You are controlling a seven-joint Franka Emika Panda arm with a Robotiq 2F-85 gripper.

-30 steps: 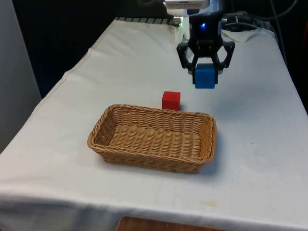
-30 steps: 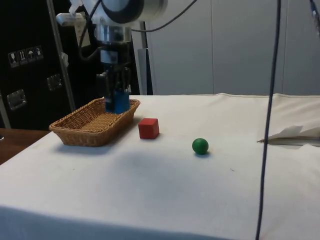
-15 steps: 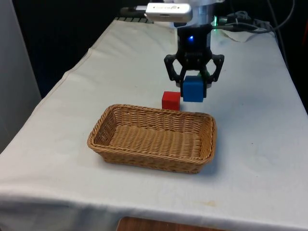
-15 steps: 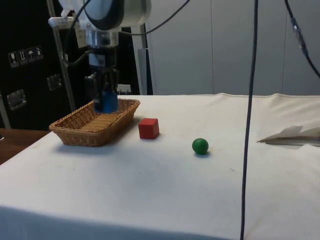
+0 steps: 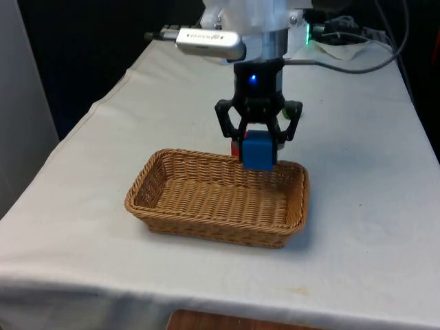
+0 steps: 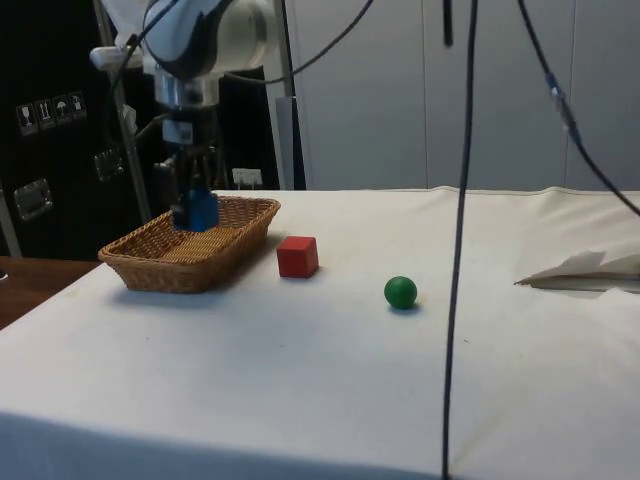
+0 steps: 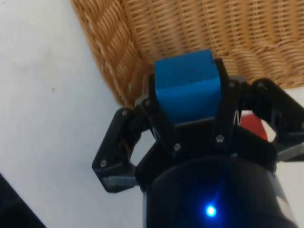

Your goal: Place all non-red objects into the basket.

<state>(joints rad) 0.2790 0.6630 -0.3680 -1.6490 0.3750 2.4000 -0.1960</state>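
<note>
My gripper [image 5: 258, 146] is shut on a blue cube [image 5: 258, 150], which hangs just above the far rim of the wicker basket [image 5: 172, 206]. From the side, the blue cube [image 6: 196, 210] and gripper [image 6: 193, 200] are over the basket [image 6: 160, 265]. In the wrist view the blue cube [image 7: 186, 84] sits between the fingers over the basket's rim [image 7: 109, 57]. A red cube [image 6: 297, 256] stands on the cloth just beyond the basket, mostly hidden behind the gripper in the front view. A green ball [image 6: 400, 292] lies farther along the table.
A raised fold of the tablecloth lies at the table's far end in the side view. Cables [image 5: 357, 41] run across the back of the table near the robot's base.
The gripper has carried the blue cube towards the front camera and lower, from beyond the red cube to above the basket's far rim.
</note>
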